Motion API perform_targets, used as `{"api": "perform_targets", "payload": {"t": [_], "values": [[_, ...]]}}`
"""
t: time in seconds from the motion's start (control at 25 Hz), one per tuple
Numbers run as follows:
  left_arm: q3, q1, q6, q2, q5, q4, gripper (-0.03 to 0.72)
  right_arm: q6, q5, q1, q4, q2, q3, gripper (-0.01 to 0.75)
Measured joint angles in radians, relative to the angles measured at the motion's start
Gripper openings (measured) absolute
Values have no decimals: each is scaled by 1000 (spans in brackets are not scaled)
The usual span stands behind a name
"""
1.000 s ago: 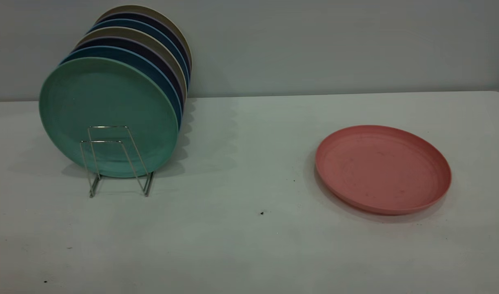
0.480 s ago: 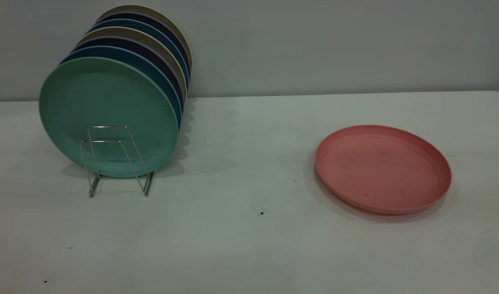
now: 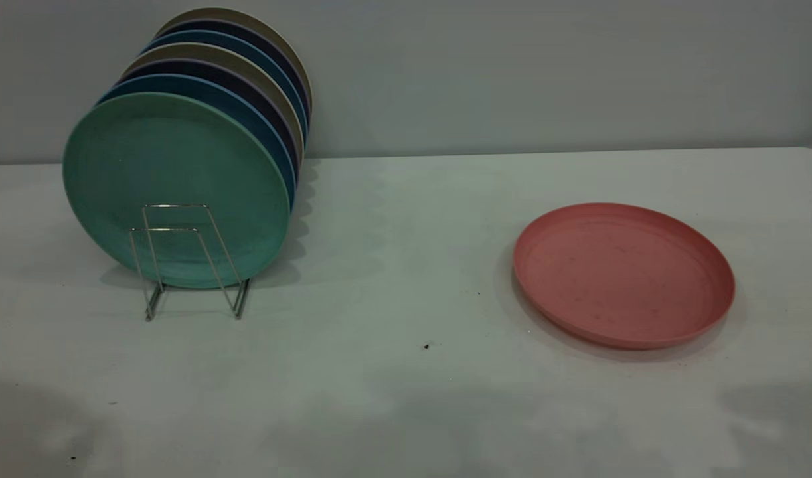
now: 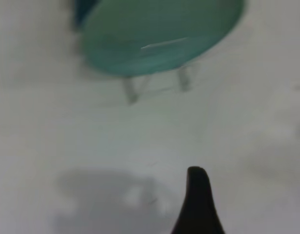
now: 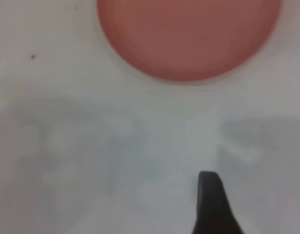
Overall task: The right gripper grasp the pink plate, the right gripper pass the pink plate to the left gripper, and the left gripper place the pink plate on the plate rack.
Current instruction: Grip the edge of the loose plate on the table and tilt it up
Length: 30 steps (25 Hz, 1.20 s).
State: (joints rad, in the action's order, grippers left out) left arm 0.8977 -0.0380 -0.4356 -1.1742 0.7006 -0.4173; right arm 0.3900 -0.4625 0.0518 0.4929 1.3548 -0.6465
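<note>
– Green plate [image 3: 173,179] at the front of the plate rack [image 3: 186,259], far left, with blue, dark and beige plates stood on edge behind it. Your left gripper [image 4: 197,204] hangs over bare table in front of that rack. I cannot tell whether it is open or closed, and it holds nothing I can see.

– So which step am I on?

– The very first, I'd say: the grasp is not yet made. The pink plate [image 3: 623,273] lies flat on the table, well apart from the rack, over on the right. Your right gripper [image 5: 213,204] is above the table just short of the plate's near rim, not touching it. Again, I cannot tell whether it is open or closed.

– What does the next move call for?

– You'd need to bring the right gripper down to the rim and pinch it by the edge, since a plate lying flat offers little else. The front wire loops look free for it later.

– And the surroundings?

– Your table [image 3: 392,398] is plain white with a few dark specks, one [image 3: 426,346] near the middle. A bare grey wall [image 3: 512,73] stands behind.
</note>
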Motion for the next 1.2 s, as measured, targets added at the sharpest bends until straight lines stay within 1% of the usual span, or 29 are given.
{"api": "perform_targets", "payload": {"t": [0.08,0.2,0.28,0.44,0.52,0.6,0.76,0.96,1.08,1.2], "values": [[2,9,-103,-57,-17,-110,592,95,5,0,110,88,-25,485],[9,55,-240,-146,-41,-248,592,272,-17,-7,274,207,-93,485],[27,97,-296,-208,-49,-314,592,348,-66,-38,360,285,-157,485],[90,180,-324,-338,-60,-369,592,410,-174,-149,462,455,-294,485],[136,221,-325,-407,-62,-375,592,417,-221,-203,475,533,-362,485],[182,260,-329,-473,-65,-380,592,420,-248,-240,478,615,-428,485],[266,330,-329,-608,-82,-420,592,421,-263,-290,479,750,-526,485],[327,390,-329,-723,-100,-455,592,426,-263,-305,479,876,-629,485],[329,410,-329,-756,-103,-460,592,432,-261,-305,479,944,-668,485],[329,413,-329,-769,-103,-461,592,434,-258,-305,480,995,-698,485]]}}
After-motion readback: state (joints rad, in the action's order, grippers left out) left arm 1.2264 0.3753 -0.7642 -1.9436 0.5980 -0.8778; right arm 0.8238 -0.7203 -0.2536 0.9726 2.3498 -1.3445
